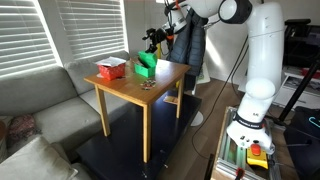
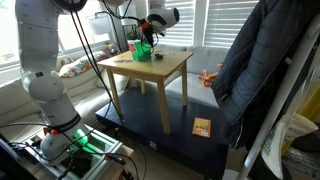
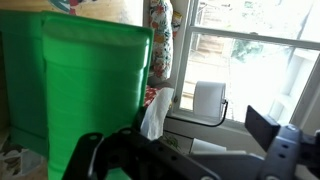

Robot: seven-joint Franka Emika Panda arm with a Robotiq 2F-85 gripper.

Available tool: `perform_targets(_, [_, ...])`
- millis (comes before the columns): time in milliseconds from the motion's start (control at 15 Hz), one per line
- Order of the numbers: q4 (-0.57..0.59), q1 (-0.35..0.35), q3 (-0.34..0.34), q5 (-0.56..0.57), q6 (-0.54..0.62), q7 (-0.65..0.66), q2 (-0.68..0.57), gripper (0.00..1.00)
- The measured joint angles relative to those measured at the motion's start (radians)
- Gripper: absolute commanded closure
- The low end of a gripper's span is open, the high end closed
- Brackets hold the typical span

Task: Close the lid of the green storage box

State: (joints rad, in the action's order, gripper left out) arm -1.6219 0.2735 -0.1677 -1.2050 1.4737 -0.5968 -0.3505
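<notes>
Standing toward the far side of the wooden table (image 1: 130, 82), the green storage box (image 1: 147, 70) has its lid (image 3: 90, 85) raised upright. In the wrist view that ribbed green panel fills the left side, close in front of the claw (image 3: 180, 148). The claw hangs just above the box, its two black fingers (image 3: 88, 152) spread wide with nothing between them. A red and white box (image 1: 110, 69) sits on the same tabletop, beside the green one but not touching it. A dark jacket (image 1: 186, 45) hangs behind the table near the arm. A grey sofa (image 1: 40, 95) stands alongside the table, and a window (image 3: 250, 50) shows beyond the lid.
</notes>
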Motion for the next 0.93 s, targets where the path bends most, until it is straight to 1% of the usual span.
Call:
perform_targets(400, [-0.023, -0.024, 0.02, -0.007, 0.018, 0.008, 0.0, 0.0])
perform_targets(667, [-0.029, -0.024, 0.026, -0.034, 0.015, 0.008, 0.003, 0.0])
perform_targets(933, [-0.03, -0.018, 0.024, -0.073, 0.005, 0.007, 0.035, 0.0])
